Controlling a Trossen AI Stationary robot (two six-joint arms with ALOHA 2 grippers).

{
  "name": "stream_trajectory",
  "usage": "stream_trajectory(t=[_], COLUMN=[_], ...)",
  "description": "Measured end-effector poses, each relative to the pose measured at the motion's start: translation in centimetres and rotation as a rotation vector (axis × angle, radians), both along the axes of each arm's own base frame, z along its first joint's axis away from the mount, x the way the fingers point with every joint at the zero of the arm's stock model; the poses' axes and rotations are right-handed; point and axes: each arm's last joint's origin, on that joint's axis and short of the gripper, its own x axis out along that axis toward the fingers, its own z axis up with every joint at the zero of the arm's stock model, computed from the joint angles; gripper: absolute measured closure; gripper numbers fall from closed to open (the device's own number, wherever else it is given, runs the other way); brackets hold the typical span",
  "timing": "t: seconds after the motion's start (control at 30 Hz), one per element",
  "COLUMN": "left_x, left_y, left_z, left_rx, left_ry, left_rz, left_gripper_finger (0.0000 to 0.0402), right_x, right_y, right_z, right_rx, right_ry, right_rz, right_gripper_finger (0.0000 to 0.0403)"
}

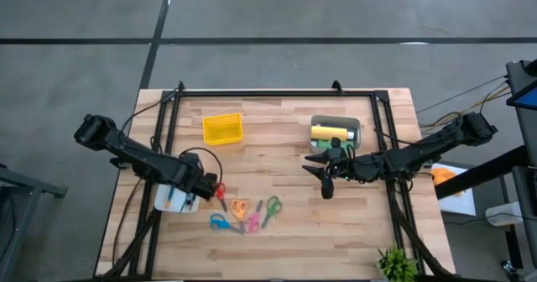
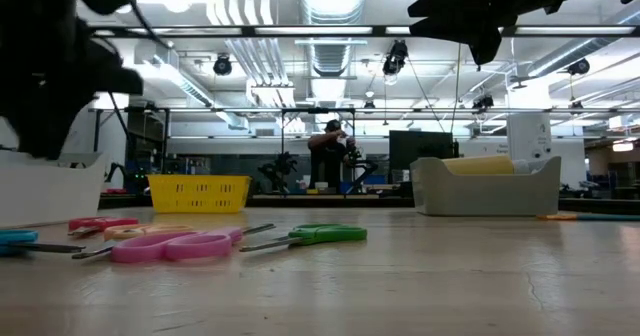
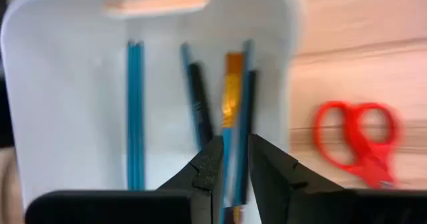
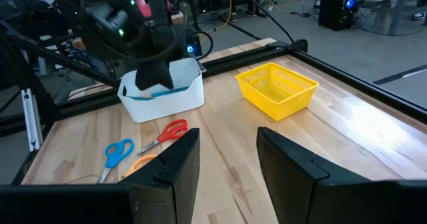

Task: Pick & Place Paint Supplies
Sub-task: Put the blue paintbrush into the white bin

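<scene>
Your left gripper (image 3: 230,167) hides part of the white bin (image 3: 67,84); its fingers stand slightly parted above a teal brush (image 3: 243,117) lying inside. Your right gripper (image 4: 227,161) hangs open, empty. The yellow bottle (image 1: 329,132) lies in the grey tray (image 1: 336,121), label unreadable.

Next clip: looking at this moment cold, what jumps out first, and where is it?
The left end effector hangs over the white bin near the table's left edge, fingers slightly apart above the thin teal, black and orange brushes lying inside. Beside it a row of coloured scissors lies across the front, with a yellow basket behind and a grey bin holding a yellow bottle to the right.
</scene>
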Motion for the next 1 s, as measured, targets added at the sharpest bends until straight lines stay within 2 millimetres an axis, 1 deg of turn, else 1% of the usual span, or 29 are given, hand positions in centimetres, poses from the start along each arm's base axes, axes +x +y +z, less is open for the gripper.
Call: stream_trajectory(t=[0.13, 0.2, 0.33, 0.43, 0.53, 0.7, 0.8, 0.9, 1.0], left_x=[1.1, 1.7, 2.9, 3.9, 4.7, 6.4, 7.1, 7.3, 7.3], left_y=[-0.1, 0.0, 0.1, 0.0, 0.0, -0.4, -0.4, 0.1, 0.8], left_z=[1.6, 2.4, 3.7, 4.2, 4.4, 4.3, 4.3, 4.2, 4.0], left_rx=[0.076, 0.153, 0.339, 0.438, 0.483, 0.603, 0.653, 0.664, 0.629], left_ry=[-0.077, -0.116, -0.176, -0.238, -0.303, -0.405, -0.476, -0.533, -0.639], left_rz=[-0.115, -0.194, -0.421, -0.505, -0.543, -0.746, -0.829, -0.9, -1.005], left_gripper_finger=[0.0331, 0.0331, 0.0331, 0.0331, 0.0331, 0.0331, 0.0331, 0.0331, 0.0331], right_x=[0.0, 0.0, 0.0, 0.0, 0.0, 0.0, 0.0, 0.0, 0.0], right_y=[0.0, 0.0, 0.0, 0.0, 0.0, 0.0, 0.0, 0.0, 0.0], right_z=[0.0, 0.0, 0.0, 0.0, 0.0, 0.0, 0.0, 0.0, 0.0], right_rx=[0.0, 0.0, 0.0, 0.0, 0.0, 0.0, 0.0, 0.0, 0.0], right_ry=[0.0, 0.0, 0.0, 0.0, 0.0, 0.0, 0.0, 0.0, 0.0], right_rz=[0.0, 0.0, 0.0, 0.0, 0.0, 0.0, 0.0, 0.0, 0.0], right_gripper_finger=[0.0254, 0.0254, 0.0254, 0.0254, 0.0254, 0.0254, 0.0254, 0.0254, 0.0254])
